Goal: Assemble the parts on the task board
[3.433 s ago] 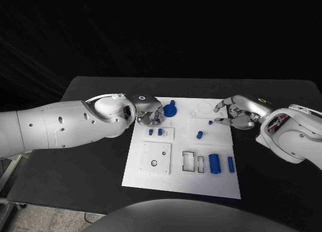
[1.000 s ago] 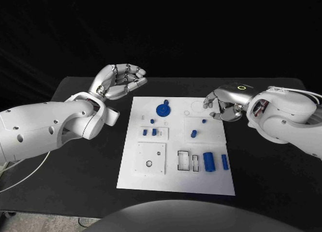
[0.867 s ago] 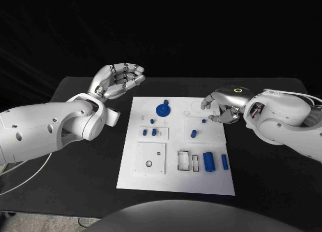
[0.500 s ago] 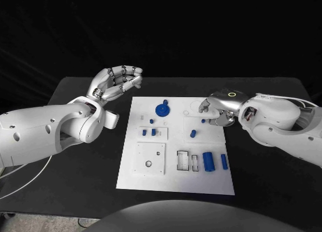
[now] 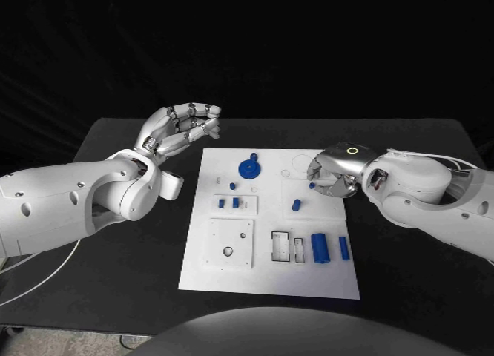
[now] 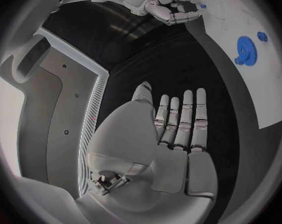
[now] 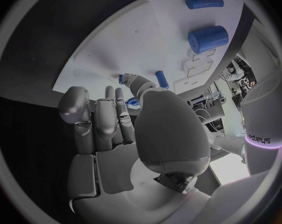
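We saw the right hand (image 5: 331, 175) over the task board (image 5: 271, 280), reaching for a small blue part (image 5: 311, 184); the left hand (image 5: 179, 127), empty and half-curled, hovered clear.

The table (image 5: 119, 245) looks black and dull, a bit like soft rubber, with no shine. The board (image 5: 271, 276) is white, flat and smooth like plastic, and only a little shiny. The blue gear (image 5: 249, 168) beyond the left hand's (image 5: 183, 127) fingertips in the left wrist view looks like hard plastic with small teeth round its edge. The blue roller (image 5: 321, 248) and the thin blue stick (image 5: 343, 248) look like smooth plastic too. Both hands look like shiny silver metal, with darker lines where the fingers bend; the right hand (image 5: 334, 172) gleams on top. The arms (image 5: 65, 200) have smooth, glossy white plastic shells.
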Controlling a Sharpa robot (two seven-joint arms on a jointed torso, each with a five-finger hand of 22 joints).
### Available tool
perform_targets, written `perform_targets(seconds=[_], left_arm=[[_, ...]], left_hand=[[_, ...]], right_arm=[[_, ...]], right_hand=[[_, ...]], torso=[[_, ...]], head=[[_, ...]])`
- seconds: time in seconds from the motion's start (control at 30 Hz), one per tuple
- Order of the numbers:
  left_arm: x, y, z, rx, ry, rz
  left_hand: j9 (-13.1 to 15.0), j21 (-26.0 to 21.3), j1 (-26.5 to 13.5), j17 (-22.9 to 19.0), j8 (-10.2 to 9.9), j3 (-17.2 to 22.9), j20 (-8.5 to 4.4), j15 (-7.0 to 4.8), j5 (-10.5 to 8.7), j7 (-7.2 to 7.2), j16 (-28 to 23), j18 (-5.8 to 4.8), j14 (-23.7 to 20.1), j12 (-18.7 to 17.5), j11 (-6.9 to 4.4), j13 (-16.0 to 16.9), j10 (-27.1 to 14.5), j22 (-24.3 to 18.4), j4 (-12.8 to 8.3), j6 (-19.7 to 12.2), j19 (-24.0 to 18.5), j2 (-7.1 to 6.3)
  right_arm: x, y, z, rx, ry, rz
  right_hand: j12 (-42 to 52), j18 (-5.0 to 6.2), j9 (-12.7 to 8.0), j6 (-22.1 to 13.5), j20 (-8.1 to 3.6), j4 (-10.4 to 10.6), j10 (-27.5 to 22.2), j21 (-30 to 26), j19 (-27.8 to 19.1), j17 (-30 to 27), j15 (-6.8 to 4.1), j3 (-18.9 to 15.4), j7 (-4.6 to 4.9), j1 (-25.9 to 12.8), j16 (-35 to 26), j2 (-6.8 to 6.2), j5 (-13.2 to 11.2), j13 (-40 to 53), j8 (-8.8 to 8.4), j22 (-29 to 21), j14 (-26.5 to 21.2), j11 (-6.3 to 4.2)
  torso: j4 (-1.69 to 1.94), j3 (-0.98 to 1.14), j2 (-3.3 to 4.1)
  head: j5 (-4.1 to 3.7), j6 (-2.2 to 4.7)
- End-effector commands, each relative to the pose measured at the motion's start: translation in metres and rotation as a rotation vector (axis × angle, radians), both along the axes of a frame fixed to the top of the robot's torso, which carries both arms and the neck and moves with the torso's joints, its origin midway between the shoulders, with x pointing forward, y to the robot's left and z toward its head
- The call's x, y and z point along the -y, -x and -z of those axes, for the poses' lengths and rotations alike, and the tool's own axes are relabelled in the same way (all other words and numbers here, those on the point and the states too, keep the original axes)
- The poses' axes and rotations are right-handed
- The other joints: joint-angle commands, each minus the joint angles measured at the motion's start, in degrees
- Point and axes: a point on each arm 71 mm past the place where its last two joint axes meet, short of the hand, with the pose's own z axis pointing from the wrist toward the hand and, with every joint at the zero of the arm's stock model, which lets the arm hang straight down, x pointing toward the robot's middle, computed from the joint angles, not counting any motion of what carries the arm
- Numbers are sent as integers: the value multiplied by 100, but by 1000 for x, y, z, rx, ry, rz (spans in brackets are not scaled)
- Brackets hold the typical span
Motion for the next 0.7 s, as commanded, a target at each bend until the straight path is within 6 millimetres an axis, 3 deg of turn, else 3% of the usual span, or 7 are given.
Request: perform_targets(seconds=[0.03, 0.3, 0.7], left_arm=[[3, 1, -1, 5, 29, 42], [4, 0, 1, -13, 28, 51], [4, -2, 5, -35, 13, 52]], left_hand=[[-21, -37, 60, -13, -19, -37, -11, 3, 40, 17, -26, 108, -36, 39, 17, -27, -34, -9, -4, -37, 40, 16], [-83, -96, 190, -42, -22, -45, 2, 32, 164, 29, -23, 106, -50, 70, 43, -111, -60, -28, -11, -52, 66, 49], [-153, -154, 342, -69, -19, -44, 39, 102, 299, 72, -2, 94, -40, 112, 102, -206, -62, -39, -15, -53, 114, 96]], right_arm=[[0, -1, 2, 8, -4, -12], [-2, -3, 11, 1, -30, -18], [-5, -4, 18, -12, -60, -29]], right_hand=[[13, -74, 20, 66, -58, -13, 80, -36, 0, -15, -46, 37, -14, 8, -10, 60, 31, -10, 38, 685, -15, 4], [55, -70, 78, 136, -65, -21, 177, -78, -20, -67, -46, 27, -77, 12, -44, 106, 8, -20, 84, 674, -40, 16], [111, -53, 186, 267, -68, -31, 314, -176, -59, -172, -49, 4, -30, 24, -118, 196, -72, -43, 175, 650, -82, 1]], torso=[[4, -6, -5], [5, -8, -10], [8, -11, -9]], head=[[-14, 1], [-11, 1], [4, 1]])
